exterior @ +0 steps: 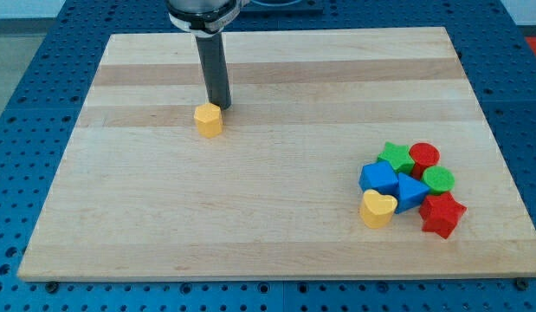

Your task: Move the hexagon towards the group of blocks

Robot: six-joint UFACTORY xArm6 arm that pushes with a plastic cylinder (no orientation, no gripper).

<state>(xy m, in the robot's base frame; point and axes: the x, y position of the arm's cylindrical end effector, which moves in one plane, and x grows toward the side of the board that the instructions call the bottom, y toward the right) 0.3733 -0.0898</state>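
My tip (pixel 221 106) touching matte yellow hexagon (pixel 208 120), grained wooden board (pixel 250 199)

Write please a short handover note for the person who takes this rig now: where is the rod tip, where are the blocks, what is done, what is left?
My tip sits just behind the yellow hexagon, at its upper right edge, touching or nearly so.
The hexagon stands alone in the board's upper left part.
The group lies at the view's lower right: green star, red cylinder, green cylinder, two blue blocks, yellow heart, red star.
Done: nothing visible yet.
Left: push the hexagon right and down to the group.
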